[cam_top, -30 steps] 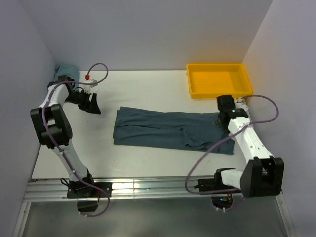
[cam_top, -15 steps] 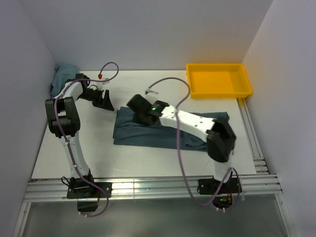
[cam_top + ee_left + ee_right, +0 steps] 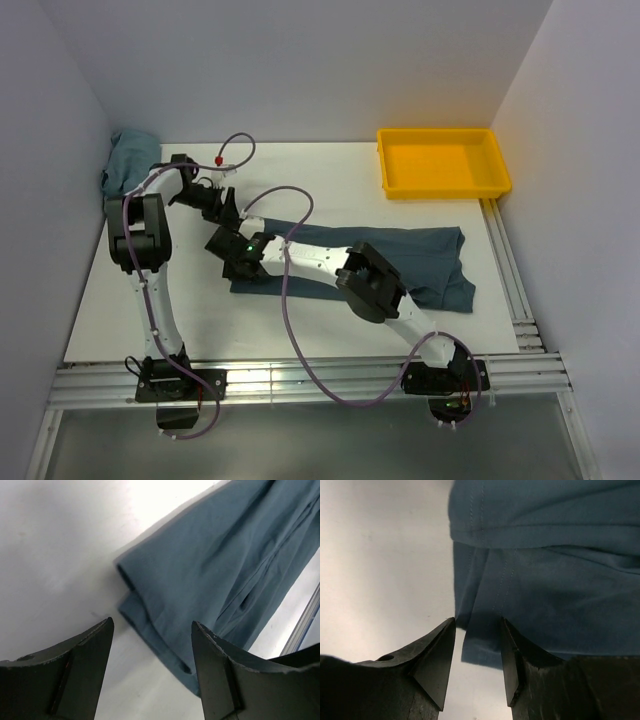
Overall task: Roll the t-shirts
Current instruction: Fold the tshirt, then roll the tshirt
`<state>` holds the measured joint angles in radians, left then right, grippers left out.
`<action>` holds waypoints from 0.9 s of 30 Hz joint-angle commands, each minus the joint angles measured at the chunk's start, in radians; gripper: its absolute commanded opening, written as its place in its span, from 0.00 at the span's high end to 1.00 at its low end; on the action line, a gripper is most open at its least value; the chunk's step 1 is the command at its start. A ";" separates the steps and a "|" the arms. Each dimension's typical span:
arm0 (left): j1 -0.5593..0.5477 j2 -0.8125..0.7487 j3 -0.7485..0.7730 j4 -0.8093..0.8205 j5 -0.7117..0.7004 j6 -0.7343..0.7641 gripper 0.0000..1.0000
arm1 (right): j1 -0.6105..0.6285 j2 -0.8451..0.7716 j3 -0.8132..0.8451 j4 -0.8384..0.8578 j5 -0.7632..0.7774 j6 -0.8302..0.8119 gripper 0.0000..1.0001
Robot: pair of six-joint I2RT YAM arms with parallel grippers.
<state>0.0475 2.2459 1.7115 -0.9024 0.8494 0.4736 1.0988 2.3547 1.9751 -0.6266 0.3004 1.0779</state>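
Slate-blue t-shirt (image 3: 430, 260), folded lengthwise into a long flat band, lies across the middle of the white surface (image 3: 330, 190), its left end well in from the left edge and its right end below the yellow tray (image 3: 445, 193). No turn of the roll is visible, so the folding appears done and the whole rolling is left. The cloth is soft and plain, with shallow creases and stitched hems layered at the left end. The right gripper (image 3: 228, 268) reaches across to that end; in its wrist view the fingers (image 3: 437, 660) stand apart, the shirt's corner between their tips, not yet pinched. The left gripper (image 3: 225, 212) hovers just beyond the same end, fingers (image 3: 85, 670) wide apart and holding nothing. A crumpled teal heap (image 3: 125, 160), probably another shirt, waits in the far-left corner.
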 commanded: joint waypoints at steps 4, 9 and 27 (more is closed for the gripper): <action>-0.031 0.032 0.016 0.007 0.017 0.000 0.30 | 0.029 0.058 0.097 -0.002 0.019 0.013 0.51; -0.038 0.027 -0.009 0.031 0.007 -0.013 0.32 | 0.039 0.118 0.178 -0.071 0.029 0.023 0.50; -0.040 0.000 -0.104 0.103 -0.027 -0.063 0.77 | 0.072 0.143 0.194 -0.278 0.102 0.076 0.66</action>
<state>0.0158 2.2536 1.6375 -0.8223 0.8703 0.4034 1.1568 2.4580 2.1361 -0.7940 0.3763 1.1416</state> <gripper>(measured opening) 0.252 0.368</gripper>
